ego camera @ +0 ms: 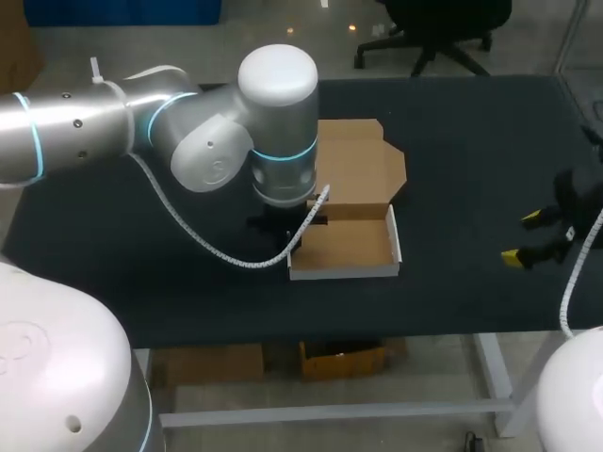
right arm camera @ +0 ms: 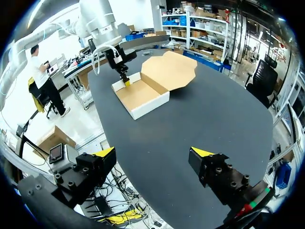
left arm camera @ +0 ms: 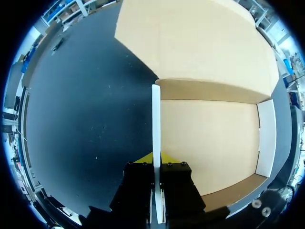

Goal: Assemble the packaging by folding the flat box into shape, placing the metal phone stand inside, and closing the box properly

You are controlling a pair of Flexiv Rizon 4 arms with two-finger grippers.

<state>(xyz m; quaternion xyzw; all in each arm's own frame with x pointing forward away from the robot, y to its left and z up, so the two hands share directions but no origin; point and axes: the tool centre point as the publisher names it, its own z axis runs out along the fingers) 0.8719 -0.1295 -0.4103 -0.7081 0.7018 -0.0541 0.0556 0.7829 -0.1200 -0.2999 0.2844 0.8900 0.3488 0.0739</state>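
The cardboard box stands folded into an open tray near the table's front edge, its lid lying flat behind it. My left gripper is shut on the tray's upright white left side wall, gripping it from above. In the right wrist view the box and the left gripper appear far ahead. At the table's right edge my right gripper is open and empty, well away from the box. From its own wrist view the right gripper has only black table between its fingers. No phone stand is visible.
The black table top spreads bare to the right of the box and behind it. My left arm reaches over the table's left half, with a white cable hanging from it.
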